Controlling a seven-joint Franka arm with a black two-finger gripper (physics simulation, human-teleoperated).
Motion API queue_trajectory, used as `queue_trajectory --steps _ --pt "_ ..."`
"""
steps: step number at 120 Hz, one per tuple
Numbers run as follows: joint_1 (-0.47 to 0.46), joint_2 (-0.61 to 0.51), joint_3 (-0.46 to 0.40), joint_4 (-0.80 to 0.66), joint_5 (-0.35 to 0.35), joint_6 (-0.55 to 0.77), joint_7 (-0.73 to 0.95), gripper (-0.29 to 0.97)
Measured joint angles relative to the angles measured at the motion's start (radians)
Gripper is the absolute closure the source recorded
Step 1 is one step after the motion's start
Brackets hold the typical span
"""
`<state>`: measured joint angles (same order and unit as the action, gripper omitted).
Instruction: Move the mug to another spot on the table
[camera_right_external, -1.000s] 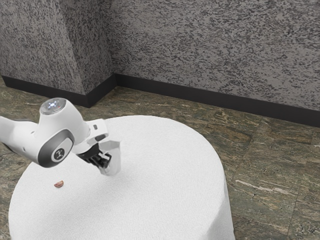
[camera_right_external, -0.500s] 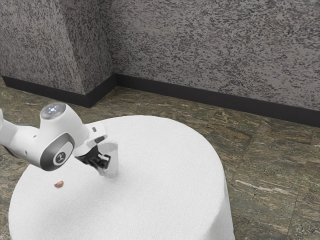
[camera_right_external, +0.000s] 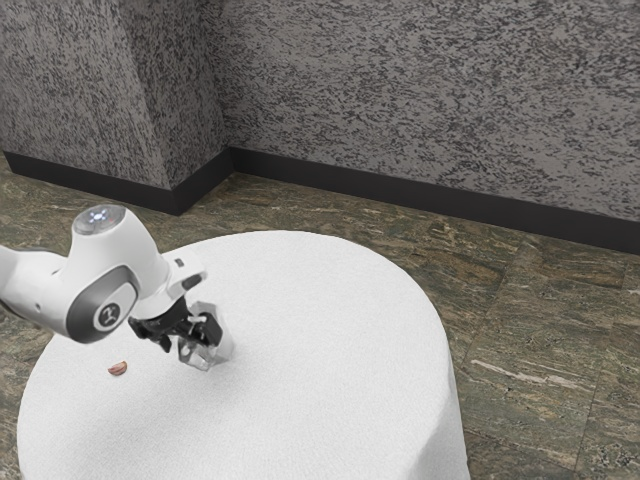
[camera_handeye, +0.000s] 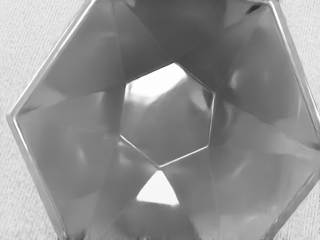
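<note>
Round white-cloth table; sm. brown bit on it, clear glass mug apparently too.

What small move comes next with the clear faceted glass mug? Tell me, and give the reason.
Probably open the black gripper and release the clear faceted glass mug: its base looks set down on the round white table, apart from the small brown scrap.

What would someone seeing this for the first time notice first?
Probably the white arm's claw clamped on a glassy, faceted mug, low on or just above the round white table. The wrist view looks straight into its six-sided inside. A small brown scrap lies to the exterior view's left of it.
</note>
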<state>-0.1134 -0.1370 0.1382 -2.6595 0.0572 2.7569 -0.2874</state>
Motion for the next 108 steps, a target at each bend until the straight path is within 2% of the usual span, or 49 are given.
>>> queue_trajectory --steps 32,70,88,108 --pt "0.008 -0.024 0.002 0.001 -0.002 -0.066 -0.046 0.02" --pt "0.008 -0.111 -0.003 0.023 -0.001 -0.158 -0.078 0.00" --pt "0.006 -0.118 -0.004 0.120 -0.001 -0.225 -0.088 0.00" --pt "-0.006 -0.058 -0.004 0.379 -0.002 -0.405 -0.091 0.00"
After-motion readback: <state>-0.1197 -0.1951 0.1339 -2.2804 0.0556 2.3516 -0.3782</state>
